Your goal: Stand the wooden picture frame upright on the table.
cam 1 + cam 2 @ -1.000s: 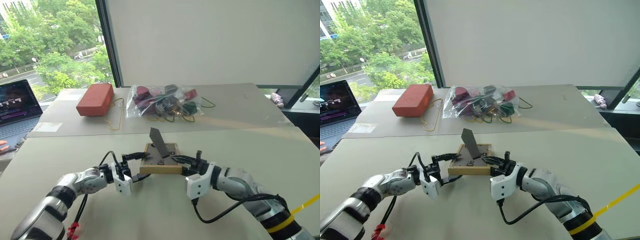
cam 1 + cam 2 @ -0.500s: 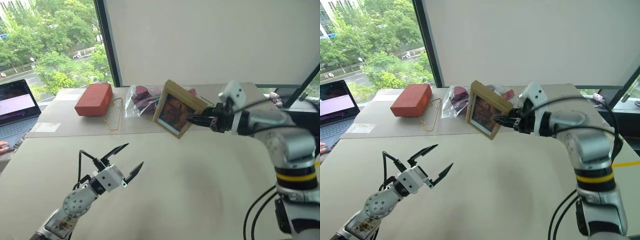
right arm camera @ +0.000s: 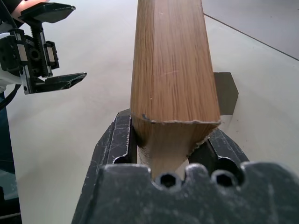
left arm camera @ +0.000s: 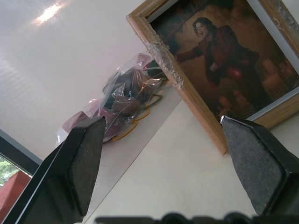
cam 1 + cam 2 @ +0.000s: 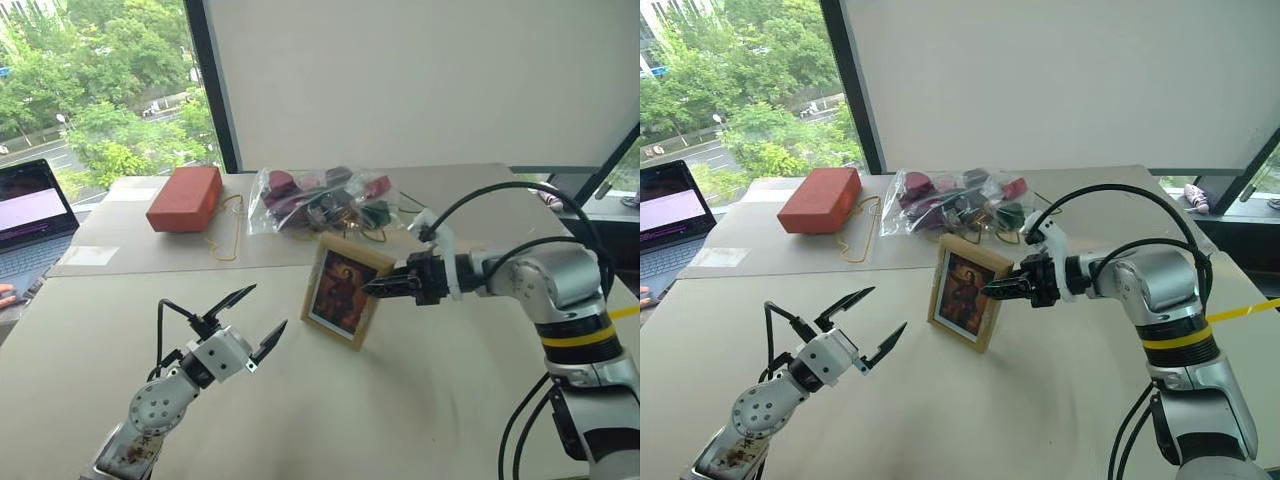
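Observation:
The wooden picture frame [image 5: 343,292] stands nearly upright on the table [image 5: 430,400], its lower edge on the surface and its brownish portrait facing me. My right gripper [image 5: 375,288] reaches in from the right and is shut on the frame's right edge. In the right wrist view the light-wood edge [image 3: 172,70] sits between the two fingers [image 3: 119,140], and the dark fold-out stand [image 3: 227,92] shows behind it. My left gripper [image 5: 265,310] hovers open to the left of the frame, apart from it. In the left wrist view the portrait [image 4: 224,65] lies beyond that gripper's spread fingers [image 4: 74,168].
A red-orange block [image 5: 185,196] and a clear plastic bag of small items [image 5: 320,205] lie on the far table, with a yellow cord [image 5: 230,235] between them. A laptop [image 5: 30,210] sits at the far left, a person's fingertip [image 5: 5,293] by it.
The frame lay face down between both grippers, was lifted high by the right gripper, and now stands low on the table. The left gripper pulled back and has since kept still.

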